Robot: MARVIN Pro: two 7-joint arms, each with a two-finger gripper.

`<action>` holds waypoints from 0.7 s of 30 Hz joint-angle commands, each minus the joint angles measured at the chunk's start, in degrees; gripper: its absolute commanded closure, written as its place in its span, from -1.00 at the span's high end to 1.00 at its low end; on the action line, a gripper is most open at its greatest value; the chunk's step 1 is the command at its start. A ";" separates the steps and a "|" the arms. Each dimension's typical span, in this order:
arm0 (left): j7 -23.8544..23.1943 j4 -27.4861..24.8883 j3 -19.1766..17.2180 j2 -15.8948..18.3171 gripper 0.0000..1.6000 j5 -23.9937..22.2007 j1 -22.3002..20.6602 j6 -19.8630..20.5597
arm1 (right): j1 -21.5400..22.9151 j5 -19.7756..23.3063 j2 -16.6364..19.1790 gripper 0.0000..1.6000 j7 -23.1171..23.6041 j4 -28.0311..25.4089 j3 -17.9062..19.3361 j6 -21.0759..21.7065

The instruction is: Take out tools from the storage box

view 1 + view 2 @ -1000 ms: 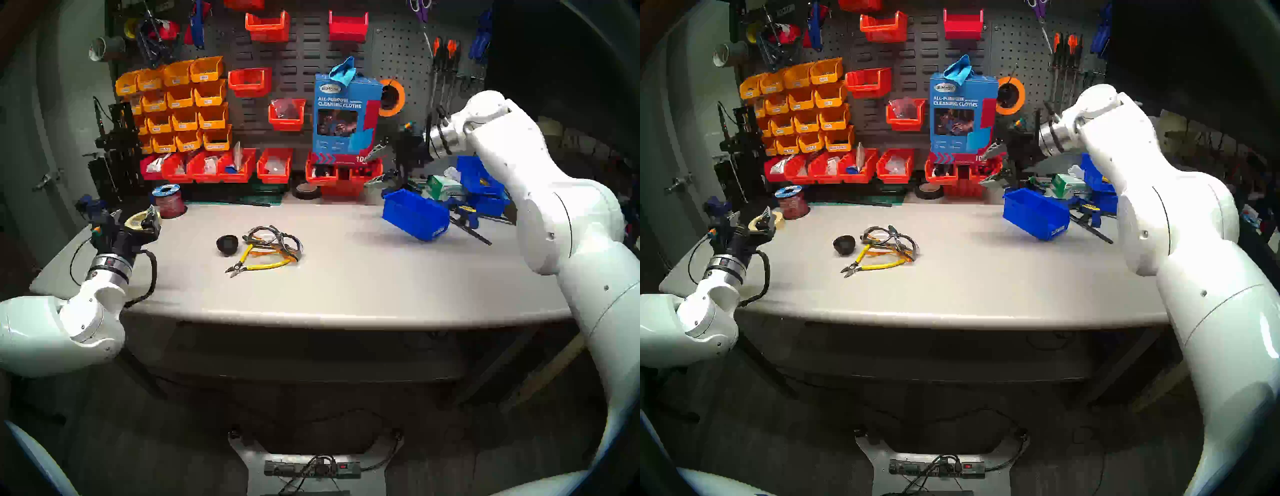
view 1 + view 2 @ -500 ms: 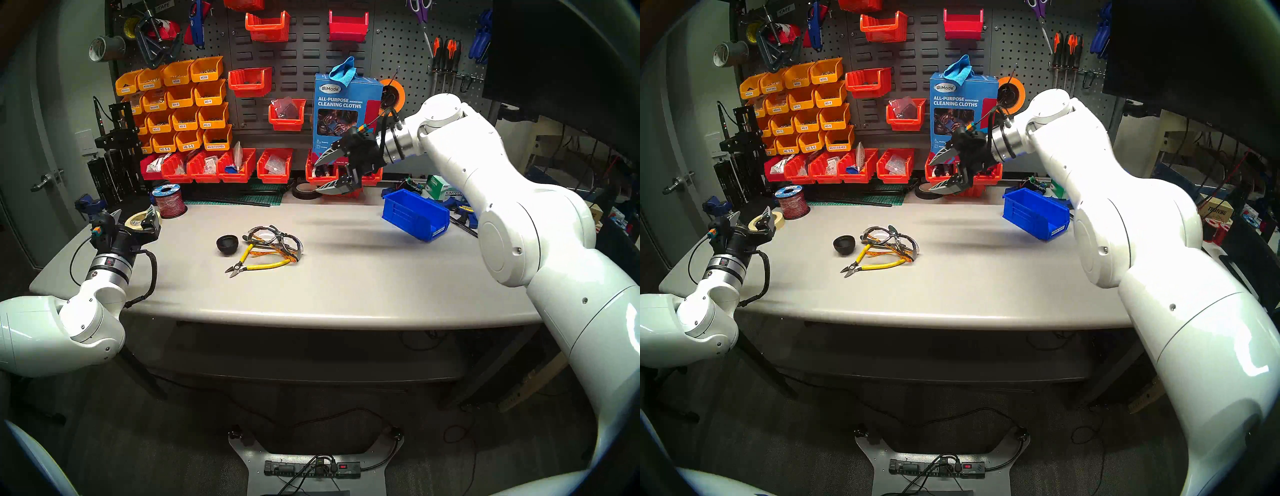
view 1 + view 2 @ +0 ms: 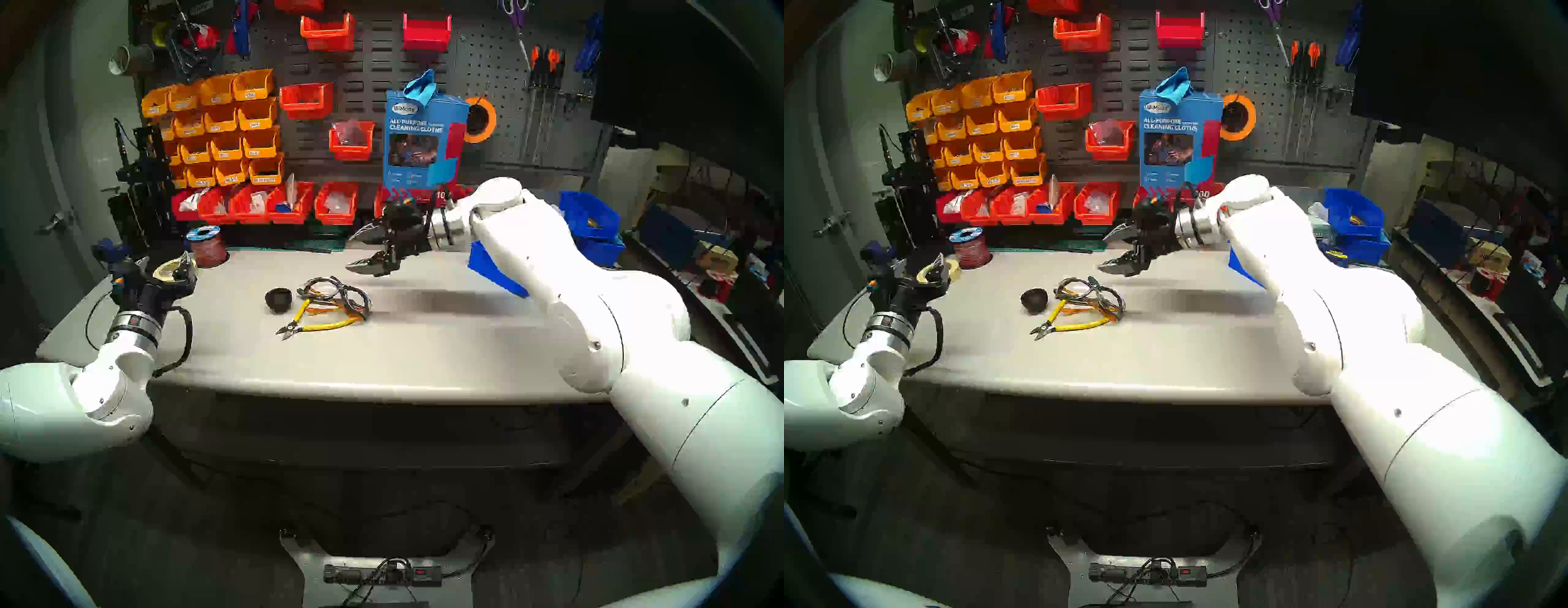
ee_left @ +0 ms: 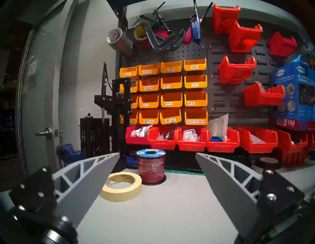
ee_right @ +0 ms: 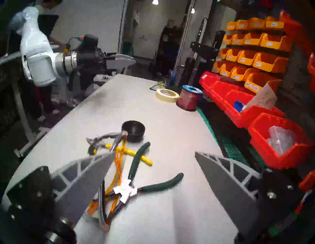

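my right gripper [image 3: 365, 250] hangs above the table [image 3: 424, 339] with its jaws spread wide and nothing between them. in the right wrist view the dark green-handled pliers [image 5: 150, 180] lie directly under the gap between the two fingers, handles fanned away from me, white tape at the pivot. the safety glasses [image 5: 109, 170] lie half under the finger at the view's left, their orange-black frame tangled over the pliers. just past the fingertips the yellow-handled cutters [image 5: 134, 154] cross under one green handle, and beyond them sits the small black cup [image 5: 133, 130], apart from the pile. all four lie on the bare table, out of the box.

the small blue storage box [image 3: 492, 271] sits tilted behind my right forearm, well back from the jaws and mostly hidden by the arm.

my left gripper [image 4: 156, 160] is level at the table's far left edge, jaws wide apart and empty; a roll of masking tape [image 4: 121, 186] lies ahead between the fingertips, and a red wire spool [image 4: 151, 166] just beyond it.
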 commanded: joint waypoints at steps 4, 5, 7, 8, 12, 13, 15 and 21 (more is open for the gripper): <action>-0.03 0.08 -0.57 -0.12 1.00 0.15 -0.62 -0.11 | -3.04 3.42 -2.63 1.00 -5.20 -1.63 3.85 0.17; -0.03 0.08 -0.57 -0.12 1.00 0.14 -0.61 -0.11 | -3.23 3.58 -2.51 1.00 -5.69 -1.76 4.15 0.08; -0.03 0.08 -0.56 -0.12 1.00 0.14 -0.61 -0.11 | -3.81 3.96 -2.42 1.00 -6.88 -2.08 4.83 -0.09; -0.03 0.08 -0.56 -0.12 1.00 0.14 -0.60 -0.11 | -4.10 4.15 -2.41 1.00 -7.41 -2.22 5.17 -0.15; -0.03 0.07 -0.54 -0.12 1.00 0.13 -0.58 -0.11 | -5.43 4.78 -2.21 1.00 -9.75 -2.77 6.46 -0.39; -0.03 0.07 -0.54 -0.12 1.00 0.13 -0.58 -0.11 | -5.71 4.92 -2.13 1.00 -10.24 -2.87 6.73 -0.46; -0.03 0.07 -0.53 -0.12 1.00 0.13 -0.57 -0.11 | -6.39 5.24 -1.85 1.00 -11.44 -3.12 7.42 -0.68; -0.03 0.06 -0.50 -0.12 1.00 0.11 -0.54 -0.10 | -8.39 5.89 -0.55 1.00 -14.98 -3.79 9.32 -1.71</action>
